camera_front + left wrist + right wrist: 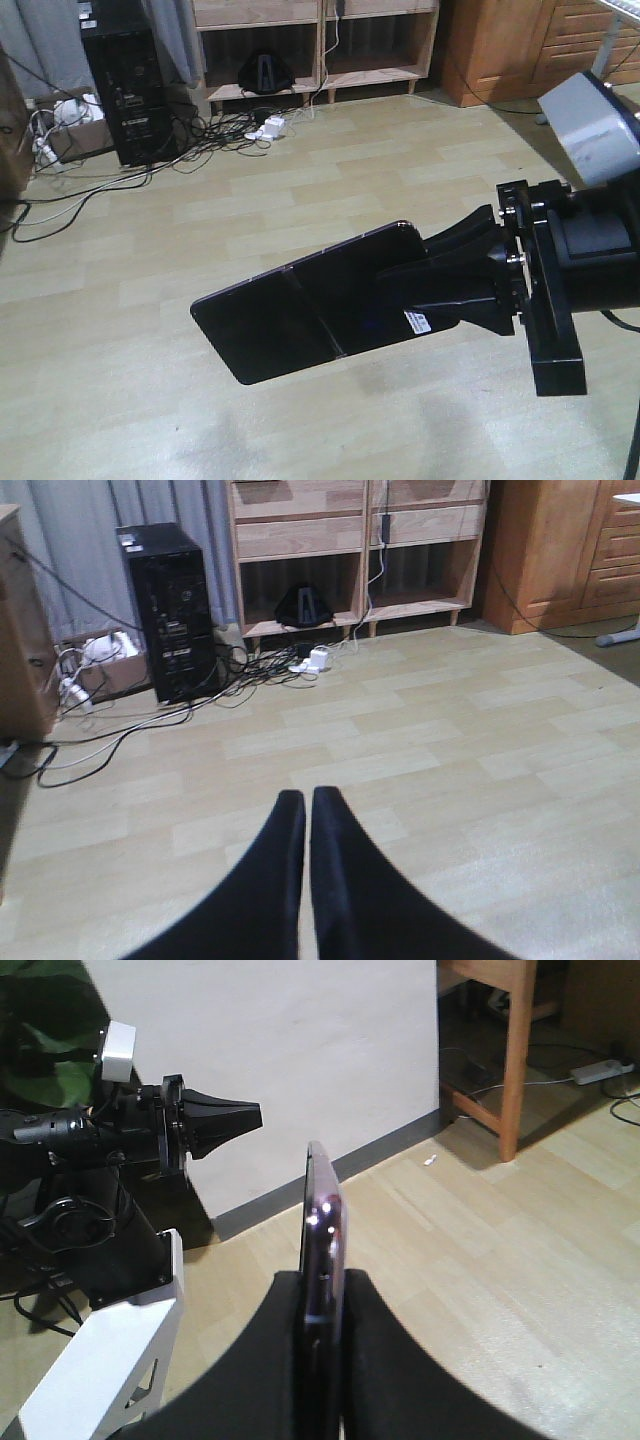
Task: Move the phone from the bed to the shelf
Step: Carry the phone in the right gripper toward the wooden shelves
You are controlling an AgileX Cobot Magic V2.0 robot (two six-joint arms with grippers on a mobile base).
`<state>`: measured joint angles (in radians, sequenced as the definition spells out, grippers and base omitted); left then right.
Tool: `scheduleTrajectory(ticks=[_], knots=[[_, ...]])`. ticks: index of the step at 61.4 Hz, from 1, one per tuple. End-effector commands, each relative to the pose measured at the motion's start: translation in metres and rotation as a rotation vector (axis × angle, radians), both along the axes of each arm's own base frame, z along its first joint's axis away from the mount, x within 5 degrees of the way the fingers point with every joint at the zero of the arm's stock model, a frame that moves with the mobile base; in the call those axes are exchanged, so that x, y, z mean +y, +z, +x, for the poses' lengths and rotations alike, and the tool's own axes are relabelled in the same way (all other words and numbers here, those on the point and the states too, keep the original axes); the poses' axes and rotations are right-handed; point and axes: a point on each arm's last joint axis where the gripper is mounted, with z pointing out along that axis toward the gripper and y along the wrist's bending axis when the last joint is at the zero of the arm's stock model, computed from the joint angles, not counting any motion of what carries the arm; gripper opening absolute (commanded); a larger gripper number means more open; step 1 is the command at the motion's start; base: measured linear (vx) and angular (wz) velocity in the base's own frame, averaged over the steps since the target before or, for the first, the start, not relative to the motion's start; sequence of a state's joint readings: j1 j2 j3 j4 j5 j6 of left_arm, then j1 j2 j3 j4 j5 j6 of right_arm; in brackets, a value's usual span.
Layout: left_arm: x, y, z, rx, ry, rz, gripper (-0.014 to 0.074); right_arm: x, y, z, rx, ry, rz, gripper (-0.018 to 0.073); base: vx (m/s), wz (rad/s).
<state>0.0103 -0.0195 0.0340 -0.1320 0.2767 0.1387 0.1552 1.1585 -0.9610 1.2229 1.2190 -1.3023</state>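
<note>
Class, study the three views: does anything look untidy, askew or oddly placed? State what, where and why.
Two things. A tangle of cables sprawls over the floor beside the computer tower, in front of the shelf. The phone is pinched by one end in the right gripper, mostly jutting out unsupported.

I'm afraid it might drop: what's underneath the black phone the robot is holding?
Only pale floor shows around the phone, held aloft in the right gripper. The patch straight below is hidden by the phone itself.
</note>
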Motion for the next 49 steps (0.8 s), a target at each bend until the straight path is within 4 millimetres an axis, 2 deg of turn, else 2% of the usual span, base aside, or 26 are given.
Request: scheduleTrajectory(ticks=[1,49], knots=[[0.0006,0.006,0.0008,-0.075,0.007,-0.011,0.0001,0.0024,0.0193,-0.0103,-0.009,0.057,0.104,-0.0001,0.32,-0.14],[0.0006,0.006,0.0008,-0.075,0.007,-0.011,0.0001,0.0024,0.0193,-0.0103,-0.009,0.057,0.104,-0.0001,0.32,-0.22]])
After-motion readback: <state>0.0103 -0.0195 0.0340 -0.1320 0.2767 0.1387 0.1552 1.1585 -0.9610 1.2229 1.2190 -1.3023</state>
